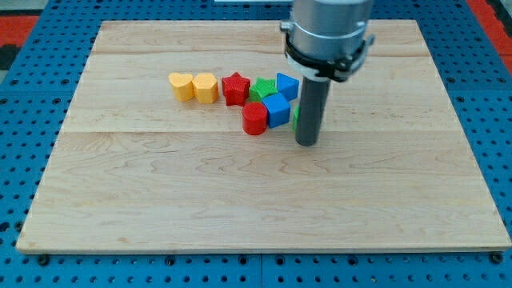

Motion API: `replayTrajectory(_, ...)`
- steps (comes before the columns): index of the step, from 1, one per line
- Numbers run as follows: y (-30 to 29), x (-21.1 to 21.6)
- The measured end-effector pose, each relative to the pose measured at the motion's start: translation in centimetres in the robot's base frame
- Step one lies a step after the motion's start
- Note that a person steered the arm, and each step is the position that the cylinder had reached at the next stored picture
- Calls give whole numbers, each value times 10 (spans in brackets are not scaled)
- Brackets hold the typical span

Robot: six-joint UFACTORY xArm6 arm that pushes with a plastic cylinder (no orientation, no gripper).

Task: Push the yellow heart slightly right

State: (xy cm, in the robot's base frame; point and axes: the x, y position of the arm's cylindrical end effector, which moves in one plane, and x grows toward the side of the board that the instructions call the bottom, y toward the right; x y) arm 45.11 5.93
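The yellow heart [182, 86] lies at the left end of a row of blocks in the upper middle of the wooden board [160, 200]. A second yellow block [206, 87] touches it on its right side. My tip [307, 142] rests on the board well to the right of the heart, at the right end of the cluster. It is just below and right of a blue cube [277, 109]. A green block [295, 118] is mostly hidden behind the rod.
Right of the yellow blocks come a red star [235, 88], a green block [262, 88] and a blue block [287, 84]. A red cylinder [254, 118] sits below them, left of the blue cube. Blue pegboard surrounds the board.
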Motion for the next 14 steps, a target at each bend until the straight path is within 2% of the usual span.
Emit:
replayTrajectory(1, -14, -17)
replayTrajectory(2, -12, 4)
replayTrajectory(3, 17, 10)
replayTrajectory(4, 17, -16)
replayTrajectory(5, 17, -12)
replayTrajectory(6, -1, 39)
replayTrajectory(7, -127, 34)
replayTrajectory(8, -239, -12)
replayTrajectory(9, -256, -52)
replayTrajectory(14, -189, -91)
